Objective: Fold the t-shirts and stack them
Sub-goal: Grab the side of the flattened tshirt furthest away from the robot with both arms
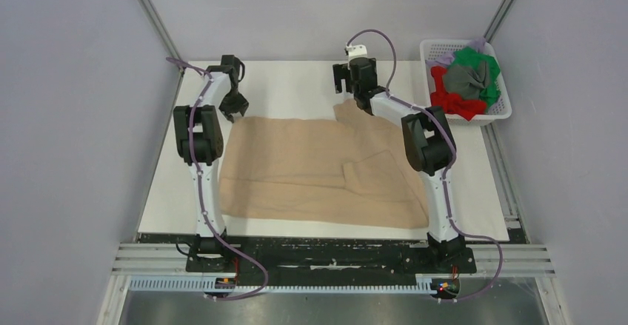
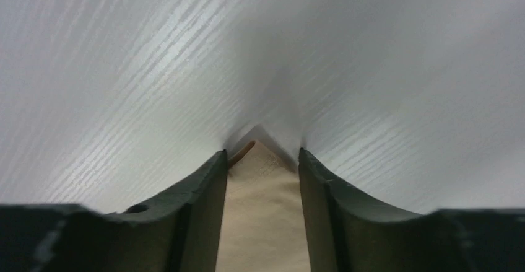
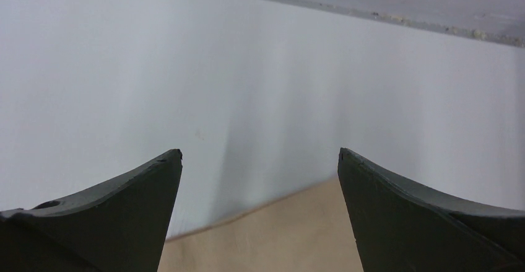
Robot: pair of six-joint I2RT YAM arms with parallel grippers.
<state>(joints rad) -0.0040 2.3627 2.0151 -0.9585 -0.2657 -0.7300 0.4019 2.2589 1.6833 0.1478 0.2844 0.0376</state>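
Note:
A beige t-shirt (image 1: 311, 169) lies spread flat on the white table (image 1: 296, 81), with a sleeve folded in at its right middle. My left gripper (image 1: 235, 109) is down at the shirt's far left corner. In the left wrist view its jaws (image 2: 262, 153) stand partly apart, with the cloth corner (image 2: 263, 210) lying between them on the table. My right gripper (image 1: 349, 86) is wide open over the shirt's far right edge. The right wrist view (image 3: 260, 152) shows bare table between the fingers and the beige cloth edge (image 3: 278, 241) below them.
A white mesh basket (image 1: 444, 42) stands at the far right of the table. It holds crumpled red (image 1: 452, 101), green (image 1: 483, 69), grey (image 1: 466, 81) and lavender (image 1: 444, 59) shirts. Grey walls close in both sides and the back.

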